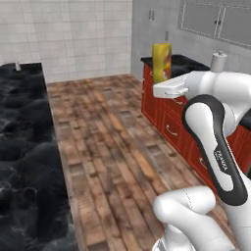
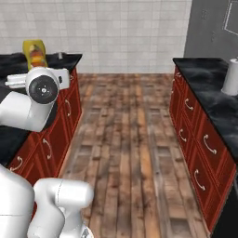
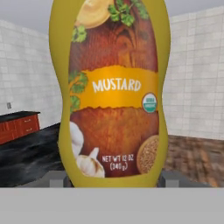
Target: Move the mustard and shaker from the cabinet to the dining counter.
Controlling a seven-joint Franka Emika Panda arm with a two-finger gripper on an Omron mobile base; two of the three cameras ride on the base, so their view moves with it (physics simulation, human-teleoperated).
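Observation:
The mustard (image 3: 113,96), a yellow squeeze bottle with a brown and orange label, stands upright between my gripper's (image 3: 113,178) jaws, which are shut on its lower part. The base views show the mustard (image 1: 162,62) (image 2: 35,53) carried high over the wooden floor, above the white hand. The dining counter (image 1: 24,147), black veined marble, runs along the left, and its red drawer side (image 2: 65,121) faces the aisle. A tiny grey-white shaker (image 1: 17,65) stands at its far end. The cabinet is partly in view.
A narrower black counter (image 2: 209,88) on red drawers lines the right, with a white paper-towel roll (image 1: 219,61) (image 2: 231,76) on it. Grey panelled doors (image 1: 215,19) hang on the wall above. Wooden floor (image 2: 130,139) runs between the two counters to a tiled wall.

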